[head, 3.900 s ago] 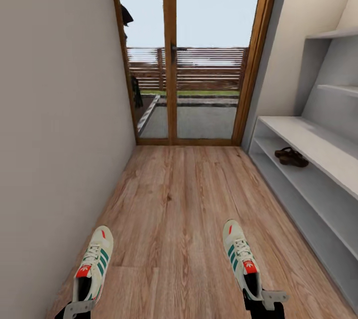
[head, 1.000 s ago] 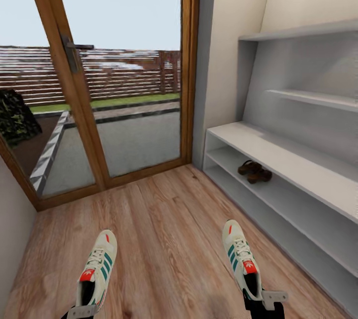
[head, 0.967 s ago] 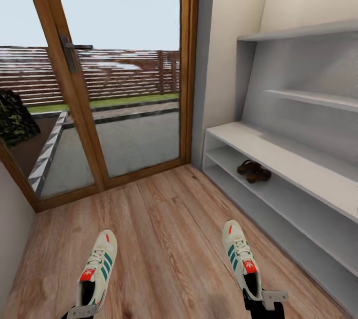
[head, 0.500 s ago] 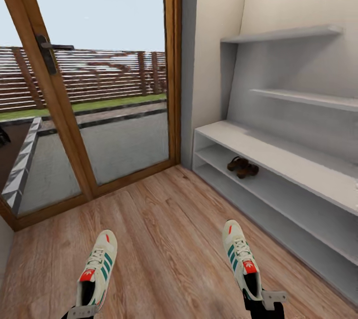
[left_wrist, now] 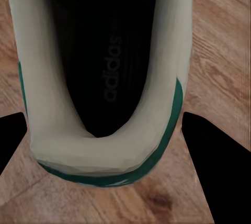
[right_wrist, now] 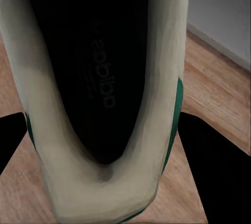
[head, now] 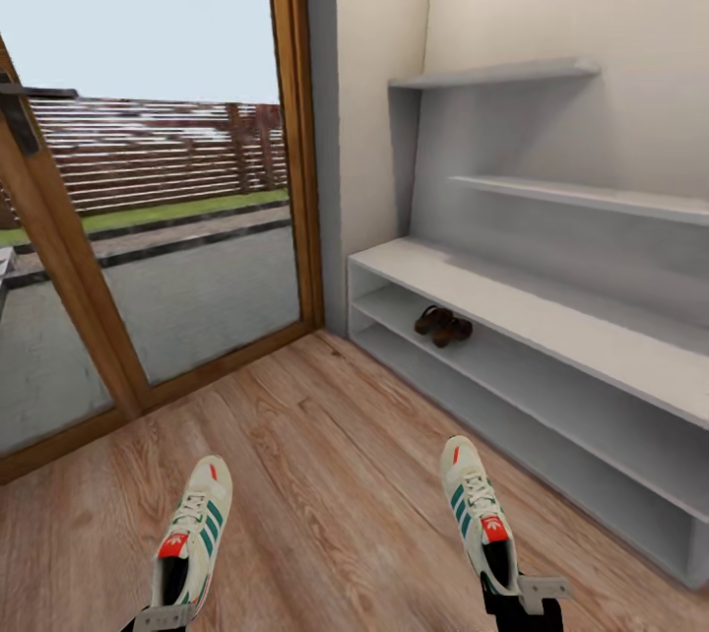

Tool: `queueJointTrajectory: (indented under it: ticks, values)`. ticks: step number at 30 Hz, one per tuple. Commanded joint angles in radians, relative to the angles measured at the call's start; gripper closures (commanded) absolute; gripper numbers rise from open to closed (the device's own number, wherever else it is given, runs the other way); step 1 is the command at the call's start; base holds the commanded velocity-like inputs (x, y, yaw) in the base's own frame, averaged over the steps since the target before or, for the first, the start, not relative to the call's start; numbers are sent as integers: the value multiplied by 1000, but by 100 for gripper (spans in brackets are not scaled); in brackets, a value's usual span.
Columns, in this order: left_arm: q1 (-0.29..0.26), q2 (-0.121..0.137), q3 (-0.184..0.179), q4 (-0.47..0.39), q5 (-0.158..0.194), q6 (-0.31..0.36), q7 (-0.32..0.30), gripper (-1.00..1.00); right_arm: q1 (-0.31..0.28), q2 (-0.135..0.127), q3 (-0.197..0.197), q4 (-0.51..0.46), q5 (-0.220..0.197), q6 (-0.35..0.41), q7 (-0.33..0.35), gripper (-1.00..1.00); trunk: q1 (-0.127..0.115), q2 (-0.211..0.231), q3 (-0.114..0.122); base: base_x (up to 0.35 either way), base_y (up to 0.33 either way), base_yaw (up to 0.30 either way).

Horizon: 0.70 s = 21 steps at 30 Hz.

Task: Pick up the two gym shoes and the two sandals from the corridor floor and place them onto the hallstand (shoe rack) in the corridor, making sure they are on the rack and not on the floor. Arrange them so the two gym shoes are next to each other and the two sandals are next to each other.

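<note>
- Corridor floor [head: 325, 474]: warm brown wood planks with visible grain, running to a glazed door [head: 148, 219] at far left.
- Hallstand [head: 551, 317]: white-grey bench unit along the right wall, two open shelves, tall back panel, floating shelves above.
- Left gym shoe [head: 192, 529]: white, green side stripes, red-orange tongue patch; held at the heel by the left gripper [head: 158, 617], above the floor, near left.
- Right gym shoe [head: 476, 512]: matching; clamped at the heel by the right gripper [head: 522, 598], near right.
- Sandals [head: 443, 325]: dark brown pair, side by side on the hallstand's upper open shelf, far end.
</note>
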Motion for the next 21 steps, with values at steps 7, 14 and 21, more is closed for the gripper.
queueJointTrajectory:
  ticks: [7,14,21]
  values:
    - [0,0,8,0,-3,-3,-7,100,-1,0,-6,1,8,-3,-2,100,0,0,2,0,0,-263]
    - [-1,0,8,0,-2,-3,-6,100,-1,0,-6,1,8,-3,-2,100,0,0,4,0,0,-263]
    - [0,-1,8,0,-2,-3,-6,100,-1,0,-6,1,8,-3,-2,100,0,0,7,64,47,-263]
